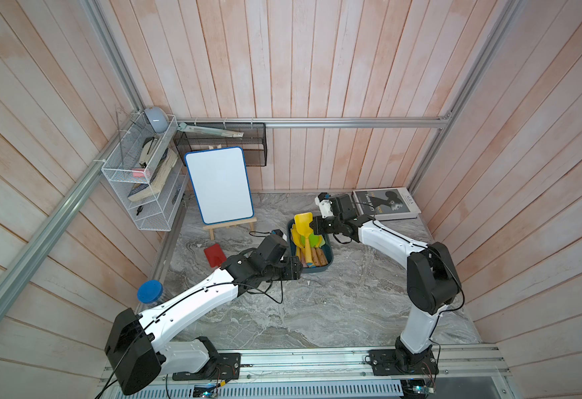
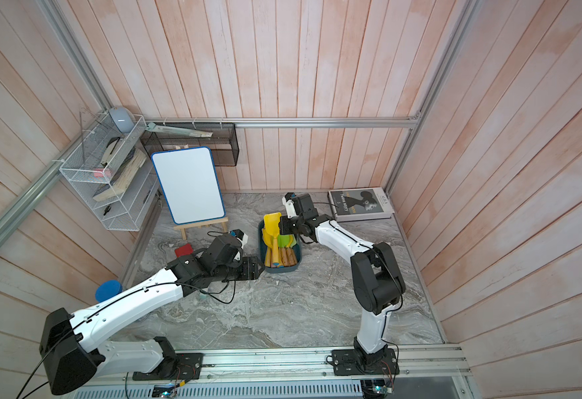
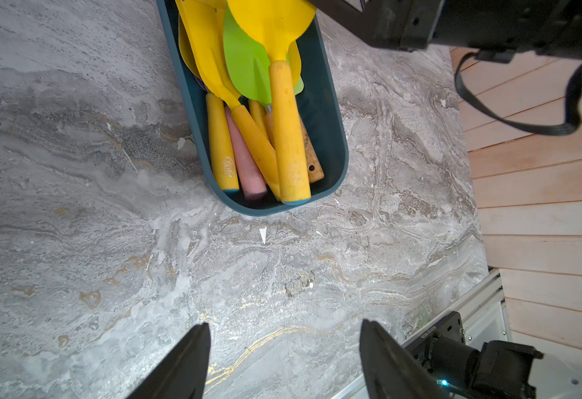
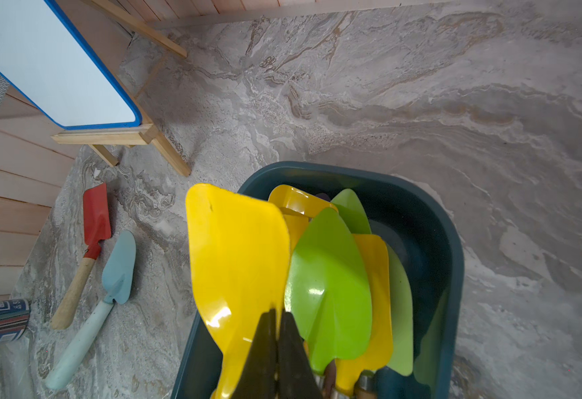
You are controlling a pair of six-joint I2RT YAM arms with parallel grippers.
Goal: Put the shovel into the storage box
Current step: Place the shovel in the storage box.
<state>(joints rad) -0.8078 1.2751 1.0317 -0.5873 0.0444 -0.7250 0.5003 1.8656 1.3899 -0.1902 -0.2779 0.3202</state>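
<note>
**Inspector:** Location of the shovel?

**Assessor:** The yellow shovel (image 3: 288, 138) is held by the right gripper over the storage box (image 3: 331, 114), above the other shovels. Its handle end is at the end of the box nearest the robot. The right wrist view adds that its blade overhangs the rim at the far end.

**Inspector:** Right claw?

**Assessor:** The right gripper (image 4: 277, 312) is closed, fingers together, at the edge of that blade. It pinches the metal. The top views only place it just beside the blade.

**Inspector:** Left claw?

**Assessor:** The left gripper (image 3: 282, 359) is spread wide and holds nothing. It hangs over the bare table (image 3: 110, 241), near the box's near end.

**Inspector:** Differences between views?

**Assessor:** The left wrist view shows the handles in the box: yellow, pink and wooden. The right wrist view shows the blades, yellow and green. It also shows a red shovel (image 4: 96, 221) and a pale blue shovel (image 4: 118, 269) side by side on the table near the whiteboard (image 4: 51, 62). The top views show only the red blade; the left arm hides the blue one.
</note>
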